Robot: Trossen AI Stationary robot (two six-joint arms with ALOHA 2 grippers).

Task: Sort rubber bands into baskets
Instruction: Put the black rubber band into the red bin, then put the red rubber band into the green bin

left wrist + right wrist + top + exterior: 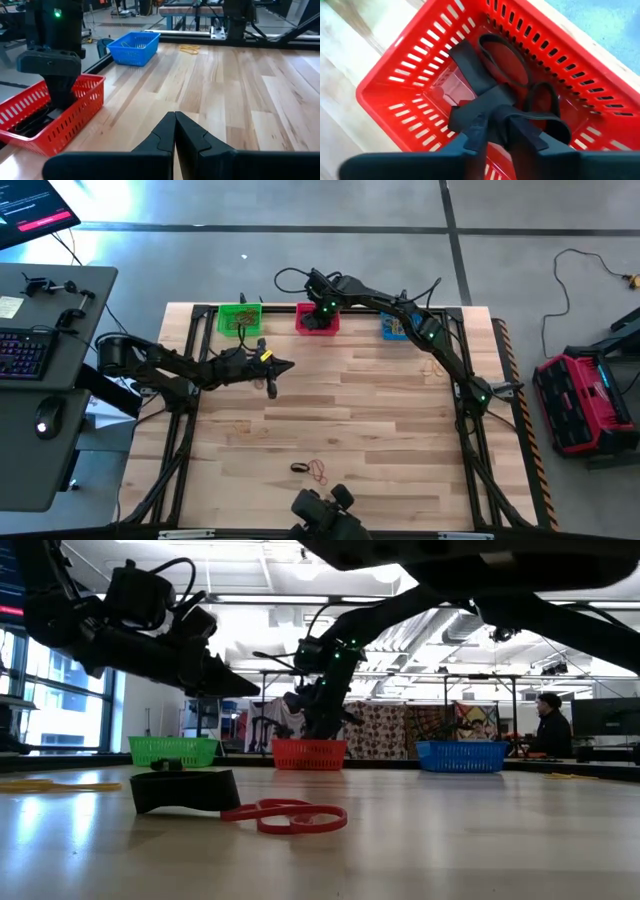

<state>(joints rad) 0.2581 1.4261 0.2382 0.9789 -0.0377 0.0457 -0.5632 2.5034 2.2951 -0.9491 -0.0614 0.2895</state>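
Three baskets stand along the table's far edge: green (240, 318), red (317, 321) and blue (393, 328). My right gripper (497, 127) points down into the red basket (415, 75), where black rubber bands (502, 60) lie on the bottom. Its fingers stand slightly apart. My left gripper (288, 365) hangs shut and empty above the table's left middle. A black band (185, 790) and a red band (292, 817) lie on the wood near the front edge. My right gripper comes steeply from above into the red basket. The near end of a wide black band (487, 107) runs in between its fingertips, while the rest of the band lies on the basket's bottom. I cannot tell whether the fingers touch it.
A yellow band (189, 49) lies on the wood near the blue basket (132, 47). More yellow bands (60, 785) lie at the table's side. A desk with a keyboard (25, 350) stands left of the table. Bare wood spans the table's middle.
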